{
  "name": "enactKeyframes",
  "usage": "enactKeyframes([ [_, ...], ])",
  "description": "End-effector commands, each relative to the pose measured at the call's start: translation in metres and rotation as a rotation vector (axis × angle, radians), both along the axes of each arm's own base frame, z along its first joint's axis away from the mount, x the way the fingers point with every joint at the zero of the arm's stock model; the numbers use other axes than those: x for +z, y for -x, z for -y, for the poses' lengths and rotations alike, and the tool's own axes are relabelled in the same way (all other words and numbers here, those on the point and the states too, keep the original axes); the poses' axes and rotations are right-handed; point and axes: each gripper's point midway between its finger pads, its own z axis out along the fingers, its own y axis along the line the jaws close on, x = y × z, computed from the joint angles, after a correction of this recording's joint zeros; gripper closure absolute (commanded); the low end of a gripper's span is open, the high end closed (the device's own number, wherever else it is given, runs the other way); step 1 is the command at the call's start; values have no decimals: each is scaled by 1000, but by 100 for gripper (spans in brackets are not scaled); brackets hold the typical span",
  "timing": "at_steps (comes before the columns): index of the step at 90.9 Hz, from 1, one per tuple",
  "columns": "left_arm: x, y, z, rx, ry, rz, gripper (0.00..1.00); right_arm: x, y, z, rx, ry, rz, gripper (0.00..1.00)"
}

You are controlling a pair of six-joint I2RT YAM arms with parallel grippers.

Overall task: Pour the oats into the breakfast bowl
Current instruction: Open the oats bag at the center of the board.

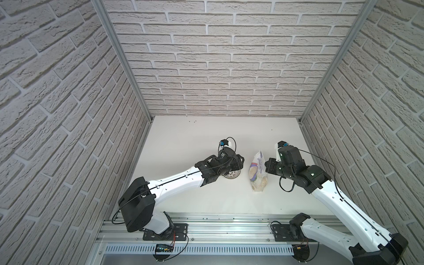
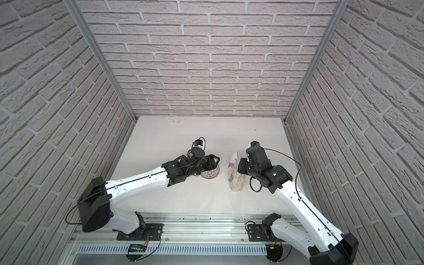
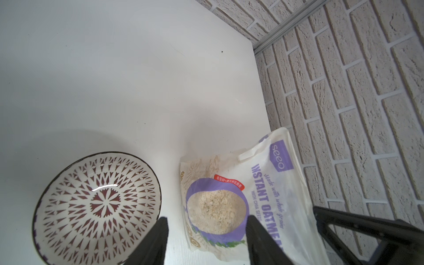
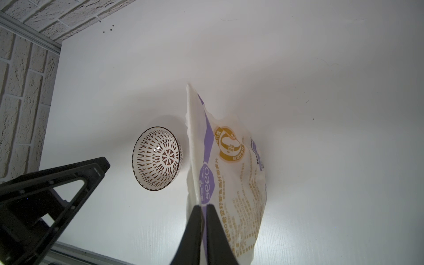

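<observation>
Evidently for lifting, right gripper [image 4: 203, 207] pinches the edge of the soft clear-and-white purple-printed bag of oats [image 1: 258, 172], just beside the empty small white lattice-patterned bowl [image 3: 97, 207] on the white table [image 1: 195, 142], while left gripper [image 3: 207, 226] hovers agape, empty.

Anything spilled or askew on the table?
No spill. The patterned white bowl sits upright and empty. The soft white-and-purple oatmeal bag stands on the table, pinched at one edge by the right gripper; left gripper open, holding nothing.
</observation>
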Motion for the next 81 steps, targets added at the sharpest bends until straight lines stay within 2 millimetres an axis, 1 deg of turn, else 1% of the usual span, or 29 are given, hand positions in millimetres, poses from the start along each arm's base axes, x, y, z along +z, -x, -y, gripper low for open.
enactKeyframes([
  [1, 23, -3, 16, -29, 62, 34, 41, -27, 12, 5, 20, 62, -88, 88],
  [13, 32, -6, 26, -50, 82, 38, 38, -27, 12, -1, 43, 35, -90, 86],
  [22, 35, -8, 34, -68, 97, 33, 38, -26, 12, -3, 52, 28, -89, 85],
  [38, 38, -8, 49, -107, 130, 17, 40, -27, 11, 0, 40, 42, -88, 96],
  [41, 40, -7, 53, -122, 140, 15, 40, -27, 11, 0, 40, 42, -87, 96],
  [57, 39, -2, 72, -194, 159, -13, 41, -23, 11, -1, 37, 26, -71, 97],
  [72, 39, 0, 85, -230, 159, -35, 41, -18, 12, -3, 42, -2, -46, 97],
  [81, 37, 1, 93, -248, 153, -48, 42, -18, 12, -5, 48, -16, -42, 96],
])
